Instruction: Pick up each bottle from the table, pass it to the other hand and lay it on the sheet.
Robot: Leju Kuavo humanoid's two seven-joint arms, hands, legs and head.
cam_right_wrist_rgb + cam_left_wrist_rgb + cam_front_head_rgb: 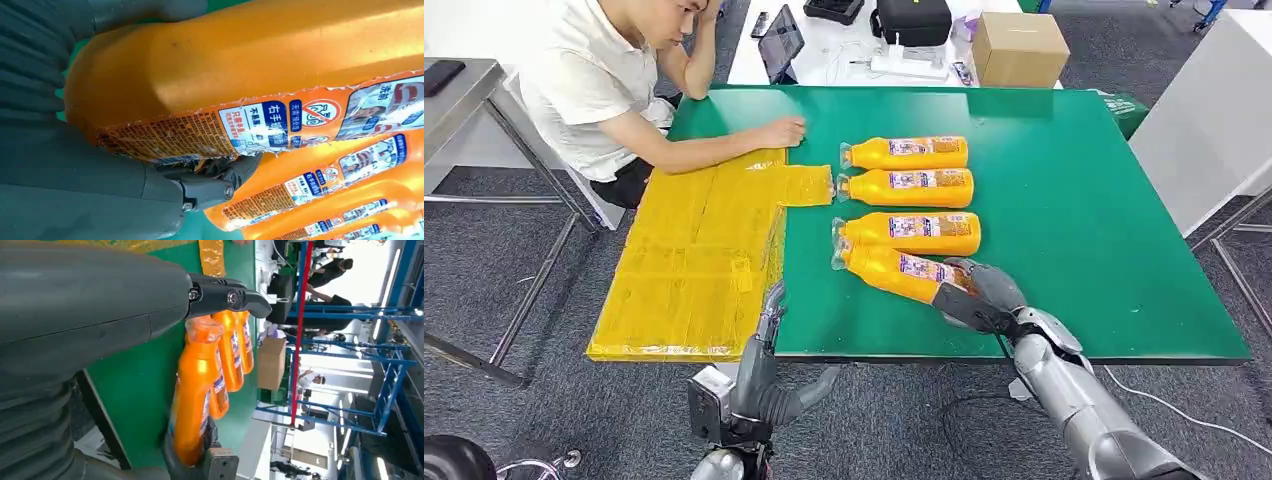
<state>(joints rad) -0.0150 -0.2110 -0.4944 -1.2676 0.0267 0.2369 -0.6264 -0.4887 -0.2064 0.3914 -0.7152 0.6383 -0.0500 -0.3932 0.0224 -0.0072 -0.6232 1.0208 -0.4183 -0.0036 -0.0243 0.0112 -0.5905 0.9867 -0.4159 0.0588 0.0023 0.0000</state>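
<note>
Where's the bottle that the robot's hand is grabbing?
In the head view, the nearest bottle lies near the middle of the table's near half, its base in the right hand, touching the next bottle.

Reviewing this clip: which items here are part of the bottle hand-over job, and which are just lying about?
Part of the job:
four orange bottles, nearest one gripped by the right hand
yellow sheet
left hand, waiting at the table edge
green table

Lying about:
cardboard box
tablet
black case

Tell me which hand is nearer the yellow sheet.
Left. The left hand rises at the table's near edge right beside the yellow sheet; the right hand grips the nearest bottle, farther right.
</note>
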